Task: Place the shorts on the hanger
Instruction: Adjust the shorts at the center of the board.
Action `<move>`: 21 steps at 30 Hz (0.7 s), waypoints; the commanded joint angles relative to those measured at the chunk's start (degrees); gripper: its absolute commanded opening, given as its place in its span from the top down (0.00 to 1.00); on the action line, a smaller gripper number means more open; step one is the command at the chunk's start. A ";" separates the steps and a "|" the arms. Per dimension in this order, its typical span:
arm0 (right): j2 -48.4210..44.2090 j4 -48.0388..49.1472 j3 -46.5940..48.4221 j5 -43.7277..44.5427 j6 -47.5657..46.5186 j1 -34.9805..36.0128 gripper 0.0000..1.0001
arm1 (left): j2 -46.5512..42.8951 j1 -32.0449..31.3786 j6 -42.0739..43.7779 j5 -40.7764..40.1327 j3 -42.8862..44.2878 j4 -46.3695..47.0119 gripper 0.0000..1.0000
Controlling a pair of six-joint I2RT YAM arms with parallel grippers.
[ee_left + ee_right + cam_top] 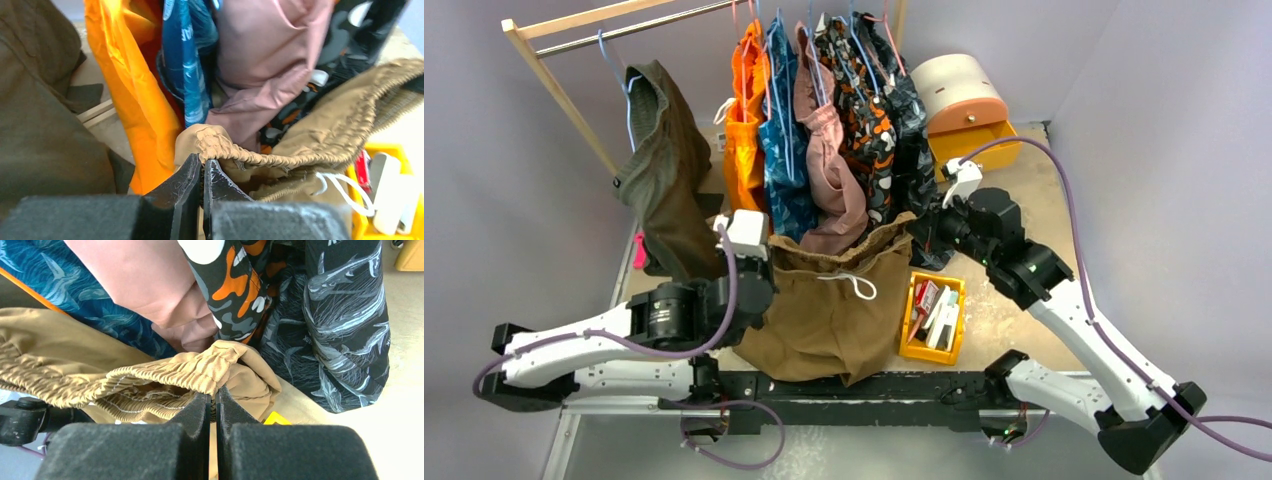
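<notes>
The tan-brown shorts [824, 310] hang stretched between my two grippers, waistband up, white drawstring [856, 285] at the front. My left gripper [771, 260] is shut on the waistband's left corner; the left wrist view shows its tips [204, 162] pinching the gathered elastic of the shorts [310, 135]. My right gripper [921, 228] is shut on the right corner; the right wrist view shows its tips [216, 390] clamped on the waistband of the shorts [165, 372]. No bare light-blue hanger shows; the light-blue hangers on the rail each carry a garment.
A wooden rack [554, 85] holds a dark olive garment [664, 180], orange shorts [746, 120] and several patterned garments right behind the waistband. A yellow bin [916, 290] of small items sits at the right of the shorts. An orange-and-cream box [964, 100] stands back right.
</notes>
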 commanded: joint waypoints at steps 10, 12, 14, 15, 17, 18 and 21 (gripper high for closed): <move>-4.83 1.31 4.65 0.84 -1.70 -0.16 1.00 | 8.52 18.23 3.48 19.07 7.04 8.56 1.00; -7.01 0.13 10.95 -1.74 -5.68 -0.15 1.00 | 6.32 18.26 6.58 21.79 14.64 8.34 1.00; -8.57 -0.07 21.00 -5.78 -10.35 -0.15 1.00 | 4.41 18.24 9.77 26.87 22.78 9.09 1.00; -9.20 0.02 24.71 -9.63 -11.40 -0.14 1.00 | 3.73 18.26 11.01 30.15 26.60 9.67 1.00; -10.57 2.02 30.00 -18.28 -11.64 -0.11 1.00 | 2.92 18.28 12.25 35.32 32.80 10.23 1.00; -10.80 2.57 31.68 -20.56 -11.30 -0.16 1.00 | 2.85 18.26 12.80 37.45 35.25 10.04 1.00; -9.87 0.43 34.67 -23.97 -12.56 -0.13 1.00 | 2.45 18.23 13.59 42.45 38.60 8.57 1.00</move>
